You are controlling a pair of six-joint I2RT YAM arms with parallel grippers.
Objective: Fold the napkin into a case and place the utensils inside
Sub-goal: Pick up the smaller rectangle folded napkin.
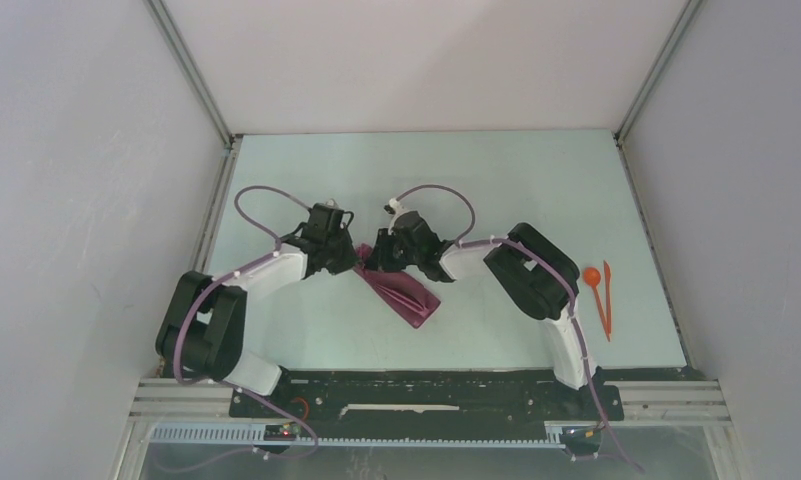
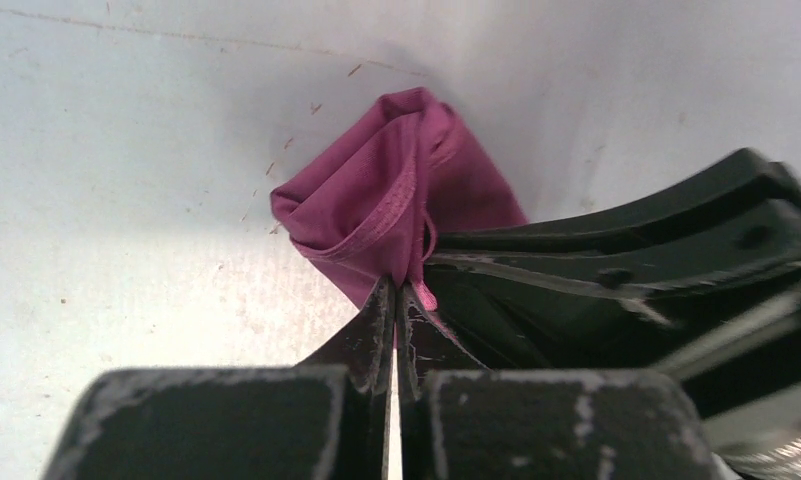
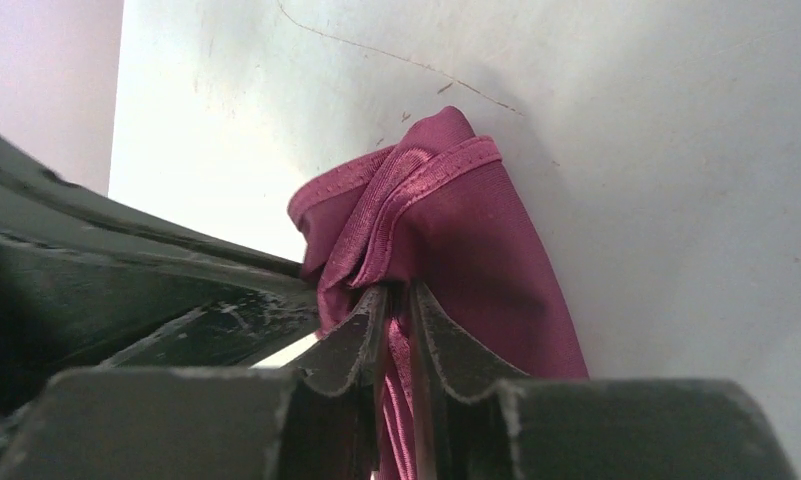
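Down at the near edge, the black mounting rail [image 1: 426,385] carries both arms, which bend inward and meet over the middle of the pale table [image 1: 456,180]. And look at that: the two claws are nose to nose on one end of the napkin [image 1: 408,295].

From the left wrist view, the left gripper [image 2: 396,290] is pressed fully together, with a hemmed fold of maroon cloth pinched right at the tips. Cloth bulges out beyond the fingers in a loose, crumpled bunch. The other claw's black finger sits just beside it on the right.

Over on the right wrist view, the right gripper [image 3: 396,295] is clamped on the napkin too, a thick gather of fabric running down between its two fingers, hem edge showing on top.

From above, the napkin is a narrow, gathered strip lying slantwise at table centre. Its far-left end is in both claws and its other end trails toward the near right.

Well apart, by the table's right edge, lie the orange spoon [image 1: 591,274] and the slim straight utensil [image 1: 607,295], side by side, untouched.
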